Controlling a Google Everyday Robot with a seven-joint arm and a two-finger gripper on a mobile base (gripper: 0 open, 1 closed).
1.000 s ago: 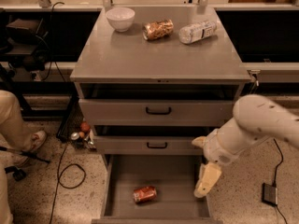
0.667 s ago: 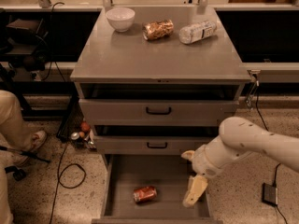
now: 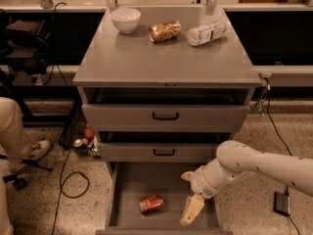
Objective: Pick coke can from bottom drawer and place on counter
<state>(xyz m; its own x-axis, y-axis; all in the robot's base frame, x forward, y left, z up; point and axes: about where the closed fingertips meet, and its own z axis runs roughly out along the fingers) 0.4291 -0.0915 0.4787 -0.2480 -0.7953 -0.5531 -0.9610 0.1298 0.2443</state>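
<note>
The coke can [image 3: 151, 203] lies on its side on the floor of the bottom drawer [image 3: 127, 190], which is pulled out. My gripper [image 3: 187, 200] hangs over the right part of this drawer, a little to the right of the can and apart from it. It is open and empty, with one cream finger [image 3: 192, 210] pointing down at the drawer floor. The white arm [image 3: 264, 163] reaches in from the right. The counter [image 3: 166, 62] is the grey cabinet top above.
Toward the counter's far edge are a white bowl [image 3: 125, 19], a tan-gold crinkled can [image 3: 165, 31] and a clear plastic bottle [image 3: 206, 33], the last two lying on their sides. The two upper drawers are slightly open. A person's leg [image 3: 14, 131], cables [image 3: 68, 180] and small items [image 3: 83, 140] are at the left.
My arm has swung left and down, bringing the gripper from the drawer's right rim to over the drawer floor, closer to the coke can. The can has not moved.
</note>
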